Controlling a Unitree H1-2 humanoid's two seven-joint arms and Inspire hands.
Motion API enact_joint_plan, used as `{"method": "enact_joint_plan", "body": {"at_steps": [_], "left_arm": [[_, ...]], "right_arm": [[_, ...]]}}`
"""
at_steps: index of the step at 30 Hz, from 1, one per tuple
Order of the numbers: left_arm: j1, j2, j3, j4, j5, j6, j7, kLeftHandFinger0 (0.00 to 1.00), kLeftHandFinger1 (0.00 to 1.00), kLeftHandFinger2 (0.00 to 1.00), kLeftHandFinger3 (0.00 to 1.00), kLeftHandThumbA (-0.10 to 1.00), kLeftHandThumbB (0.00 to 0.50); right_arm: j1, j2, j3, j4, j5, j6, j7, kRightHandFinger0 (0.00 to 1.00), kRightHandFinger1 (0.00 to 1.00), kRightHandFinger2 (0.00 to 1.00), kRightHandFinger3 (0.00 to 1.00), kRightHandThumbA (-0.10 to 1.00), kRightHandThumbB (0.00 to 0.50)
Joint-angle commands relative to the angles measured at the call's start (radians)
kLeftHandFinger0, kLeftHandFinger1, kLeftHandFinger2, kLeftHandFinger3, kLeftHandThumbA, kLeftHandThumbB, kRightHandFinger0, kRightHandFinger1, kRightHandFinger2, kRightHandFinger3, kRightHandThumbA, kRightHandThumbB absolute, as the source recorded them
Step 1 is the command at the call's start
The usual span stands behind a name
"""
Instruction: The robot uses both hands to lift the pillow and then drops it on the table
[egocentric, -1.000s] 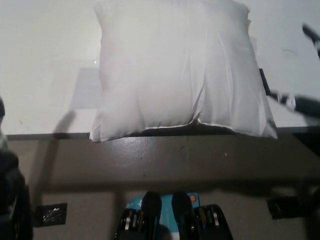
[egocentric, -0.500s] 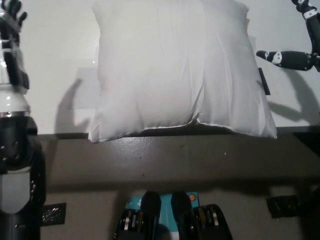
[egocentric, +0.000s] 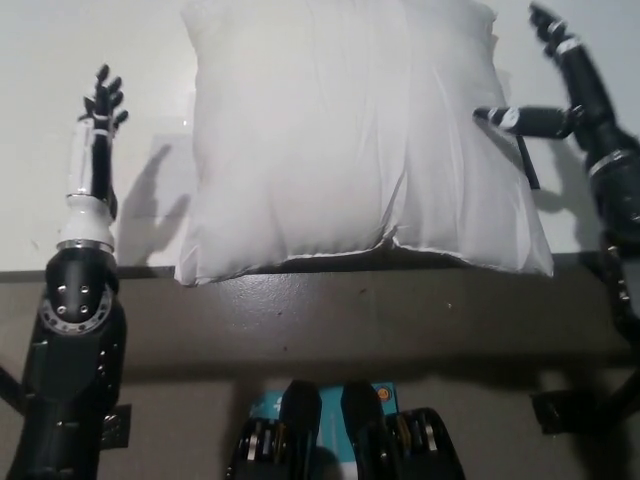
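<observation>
While the pillow (egocentric: 355, 135) lies at the desk's (egocentric: 90, 60) near edge, both hands, left hand (egocentric: 97, 130) and right hand (egocentric: 565, 85), have swung in beside it, fingers spread, grasping nothing, ready to lift.

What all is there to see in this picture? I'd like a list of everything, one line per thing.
pillow: one, white, lying on the table between the two hands, its near edge overhanging the table's front edge.
table: one, white top, filling the upper part of the view.
dark strip: one, black, on the table at the pillow's right edge, partly hidden; cannot tell what it is.
floor: brownish grey, below the table's front edge.
left hand: one, white and black, over the table left of the pillow, fingers spread, apart from the pillow.
right hand: one, black, at the pillow's right side, open, one finger reaching to the pillow's edge.
</observation>
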Motion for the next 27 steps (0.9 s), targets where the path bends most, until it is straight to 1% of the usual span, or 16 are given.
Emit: {"method": "enact_joint_plan", "body": {"at_steps": [1,2,5,7,8,9,13,14,16,17,18,20,22,25,26,27], "left_arm": [[-0.074,-0.012,-0.019,0.062,0.008,-0.092,0.013,1.00,1.00,1.00,1.00,1.00,0.108],[-0.086,-0.021,-0.024,0.103,0.016,-0.099,0.025,1.00,1.00,1.00,1.00,1.00,0.106],[-0.096,-0.026,-0.031,0.130,0.020,-0.111,0.036,1.00,1.00,1.00,1.00,1.00,0.103],[-0.113,-0.043,-0.038,0.163,0.018,-0.127,0.042,1.00,1.00,1.00,1.00,1.00,0.134],[-0.114,-0.047,-0.040,0.155,0.018,-0.122,0.043,1.00,1.00,1.00,1.00,1.00,0.129],[-0.116,-0.057,-0.044,0.142,0.021,-0.114,0.045,1.00,1.00,1.00,1.00,1.00,0.115],[-0.130,-0.075,-0.048,0.136,0.022,-0.083,0.053,1.00,1.00,1.00,1.00,1.00,0.144],[-0.135,-0.081,-0.050,0.141,0.024,-0.081,0.056,1.00,1.00,1.00,1.00,1.00,0.131],[-0.149,-0.099,-0.057,0.164,0.033,-0.079,0.064,1.00,1.00,1.00,1.00,1.00,0.158],[-0.152,-0.105,-0.055,0.170,0.024,-0.081,0.058,1.00,1.00,1.00,1.00,1.00,0.155],[-0.160,-0.116,-0.052,0.183,0.009,-0.073,0.046,1.00,1.00,1.00,1.00,1.00,0.172],[-0.168,-0.125,-0.053,0.203,0.006,-0.083,0.042,1.00,1.00,1.00,1.00,1.00,0.161],[-0.180,-0.136,-0.061,0.228,0.018,-0.082,0.052,1.00,1.00,1.00,1.00,1.00,0.133],[-0.196,-0.142,-0.068,0.254,0.027,-0.078,0.059,1.00,1.00,1.00,1.00,1.00,0.137],[-0.205,-0.156,-0.066,0.277,0.014,-0.065,0.049,1.00,1.00,1.00,1.00,1.00,0.168],[-0.206,-0.156,-0.065,0.281,0.012,-0.065,0.048,1.00,1.00,1.00,1.00,1.00,0.170]], "right_arm": [[-0.080,0.017,-0.023,0.104,0.040,-0.113,-0.069,1.00,1.00,1.00,1.00,1.00,0.327],[-0.088,0.036,-0.040,0.157,0.065,-0.116,-0.074,1.00,1.00,1.00,1.00,1.00,0.308],[-0.102,0.043,-0.047,0.216,0.076,-0.144,-0.075,1.00,1.00,1.00,1.00,1.00,0.302],[-0.124,0.055,-0.057,0.305,0.091,-0.141,-0.079,1.00,1.00,1.00,1.00,1.00,0.335],[-0.130,0.061,-0.067,0.330,0.109,-0.146,-0.070,1.00,1.00,1.00,1.00,1.00,0.336],[-0.138,0.074,-0.084,0.373,0.140,-0.150,-0.052,1.00,1.00,1.00,1.00,1.00,0.362],[-0.151,0.088,-0.102,0.434,0.168,-0.156,-0.035,1.00,1.00,1.00,1.00,1.00,0.367],[-0.150,0.092,-0.099,0.440,0.164,-0.156,-0.038,1.00,1.00,1.00,1.00,1.00,0.359],[-0.148,0.102,-0.095,0.473,0.167,-0.186,-0.035,1.00,1.00,1.00,1.00,1.00,0.328],[-0.147,0.104,-0.094,0.477,0.168,-0.190,-0.035,1.00,1.00,1.00,1.00,1.00,0.320],[-0.147,0.108,-0.086,0.484,0.163,-0.198,-0.038,1.00,1.00,1.00,1.00,1.00,0.320],[-0.146,0.112,-0.079,0.488,0.162,-0.204,-0.041,1.00,1.00,1.00,1.00,1.00,0.340],[-0.147,0.115,-0.064,0.498,0.146,-0.213,-0.051,1.00,1.00,1.00,1.00,1.00,0.324],[-0.163,0.134,-0.071,0.517,0.167,-0.209,-0.041,1.00,1.00,1.00,1.00,1.00,0.353],[-0.162,0.146,-0.079,0.519,0.182,-0.213,-0.030,1.00,1.00,1.00,1.00,1.00,0.355],[-0.165,0.149,-0.079,0.524,0.184,-0.216,-0.030,1.00,1.00,1.00,1.00,1.00,0.355]]}}
